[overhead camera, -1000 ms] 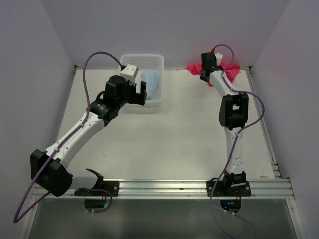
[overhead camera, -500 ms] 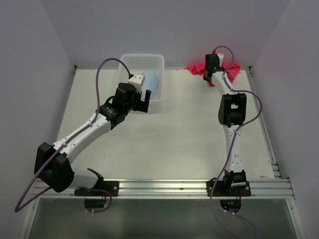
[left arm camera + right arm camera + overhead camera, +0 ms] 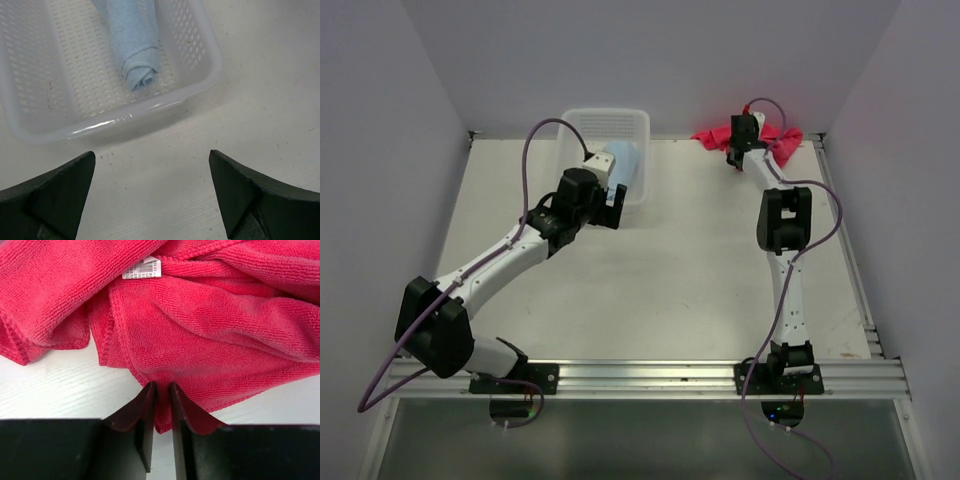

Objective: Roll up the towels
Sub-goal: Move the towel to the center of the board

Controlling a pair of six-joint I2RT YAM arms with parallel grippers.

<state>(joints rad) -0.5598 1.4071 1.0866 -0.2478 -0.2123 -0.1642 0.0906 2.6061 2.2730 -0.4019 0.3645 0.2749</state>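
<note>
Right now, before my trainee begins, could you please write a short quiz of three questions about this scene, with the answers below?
1. True or false: the blue towel lies rolled up inside the white basket.
2. What is pinched between the fingers of the right pincer?
A) the blue towel
B) an edge of the red towel
C) nothing
3. Fill in the gap: the left pincer hangs over the table in front of the white basket, empty, with its jaws ____.

Key: 1 true; 2 B; 3 open.
</note>
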